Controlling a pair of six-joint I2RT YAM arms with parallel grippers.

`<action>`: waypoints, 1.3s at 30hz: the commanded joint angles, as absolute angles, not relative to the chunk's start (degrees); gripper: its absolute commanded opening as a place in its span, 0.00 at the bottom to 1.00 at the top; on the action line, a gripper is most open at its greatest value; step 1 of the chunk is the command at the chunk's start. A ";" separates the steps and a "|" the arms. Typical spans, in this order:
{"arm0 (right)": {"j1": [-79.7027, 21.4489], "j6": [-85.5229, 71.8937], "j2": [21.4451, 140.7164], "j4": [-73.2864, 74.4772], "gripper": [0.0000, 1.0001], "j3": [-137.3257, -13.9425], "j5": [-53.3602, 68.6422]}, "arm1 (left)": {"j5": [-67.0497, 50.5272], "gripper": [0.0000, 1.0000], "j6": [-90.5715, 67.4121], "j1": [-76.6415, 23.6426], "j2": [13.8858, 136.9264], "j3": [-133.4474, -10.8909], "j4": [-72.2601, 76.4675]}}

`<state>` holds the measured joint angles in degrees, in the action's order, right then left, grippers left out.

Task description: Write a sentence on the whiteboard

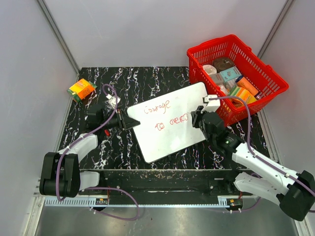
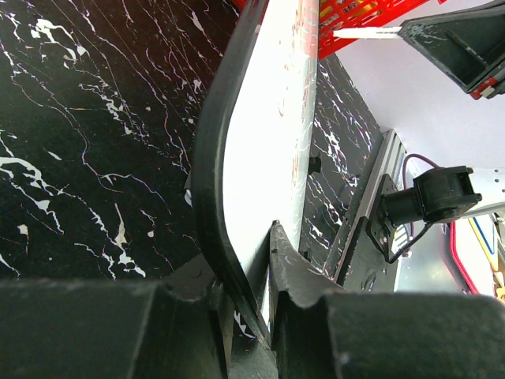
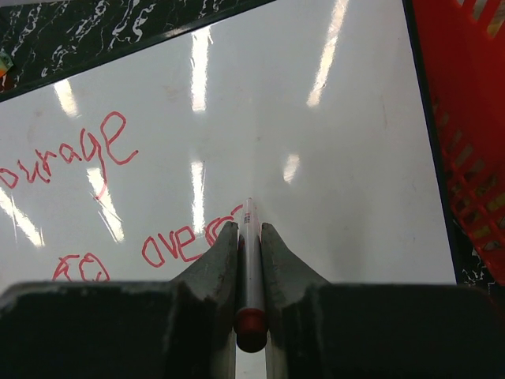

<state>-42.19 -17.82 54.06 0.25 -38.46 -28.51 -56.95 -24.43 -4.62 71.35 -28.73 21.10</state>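
The whiteboard [image 1: 170, 135] lies tilted on the black marbled table. Red handwriting, the sentence [image 1: 157, 107], reads "courage" on one line and "to overc" below it. My left gripper [image 1: 131, 121] is shut on the board's left edge; in the left wrist view the board [image 2: 268, 142] runs edge-on between its fingers, left gripper [image 2: 246, 264]. My right gripper [image 1: 198, 119] is shut on a red marker [image 3: 251, 268] with a red end cap. The marker's tip touches the whiteboard [image 3: 331, 118] right after the last red letter of the sentence [image 3: 177, 243].
A red basket [image 1: 278, 84] filled with several packets stands at the back right, its side close to the board's right edge and the right wrist, basket [image 3: 465, 126]. An orange box [image 1: 81, 89] lies at the table's back left corner.
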 commanded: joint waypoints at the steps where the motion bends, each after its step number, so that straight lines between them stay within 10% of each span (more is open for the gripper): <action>1: -41.49 -17.49 55.89 -1.67 0.00 -39.37 -30.76 | -46.93 0.00 -11.51 -5.27 71.63 -27.42 22.24; 39: -39.73 -20.92 54.23 4.66 0.00 -34.54 -24.70 | -46.76 0.00 -11.25 -5.62 72.16 -27.33 22.33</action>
